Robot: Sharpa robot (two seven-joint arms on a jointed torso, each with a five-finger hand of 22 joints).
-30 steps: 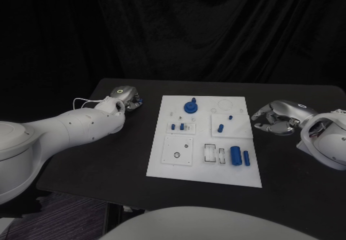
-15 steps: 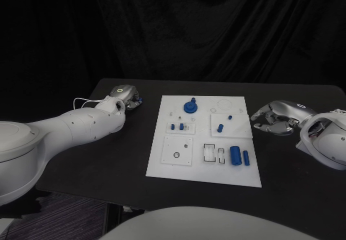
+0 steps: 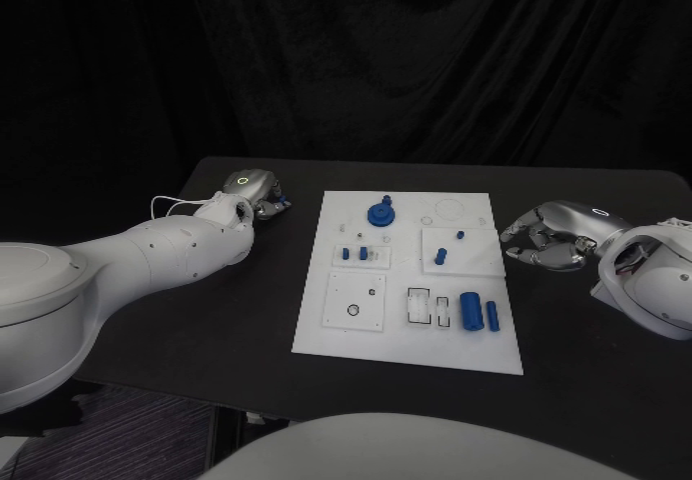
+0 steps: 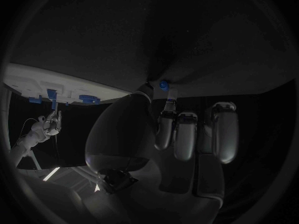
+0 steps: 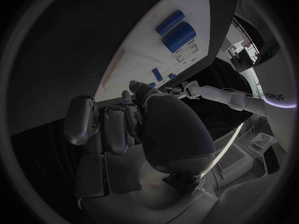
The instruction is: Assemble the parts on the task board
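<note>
The white task board [image 3: 335, 335] lies mid-table. On it are a blue round part with a peg [image 3: 382, 213], small blue pegs [image 3: 440, 256] and two blue cylinders [image 3: 472, 309] near its right edge. My left hand [image 3: 250, 193] hovers at the table's far left, off the board, and pinches a small blue part [image 4: 163, 84] between thumb and fingertip; the same part [image 3: 278, 203] peeks out by the hand. My right hand [image 3: 552, 236] hovers just right of the board, its fingers [image 5: 115, 127] curled in with nothing in them.
The black table [image 3: 216, 310] spreads round the board, with bare surface at the front left and front right. Empty recessed slots [image 3: 420, 306] sit beside the cylinders. A square plate with a small hole [image 3: 356, 301] is at the board's front left.
My left hand has stayed in place with the small blue part still pinched. The right hand's fingers are still curled in as before.
</note>
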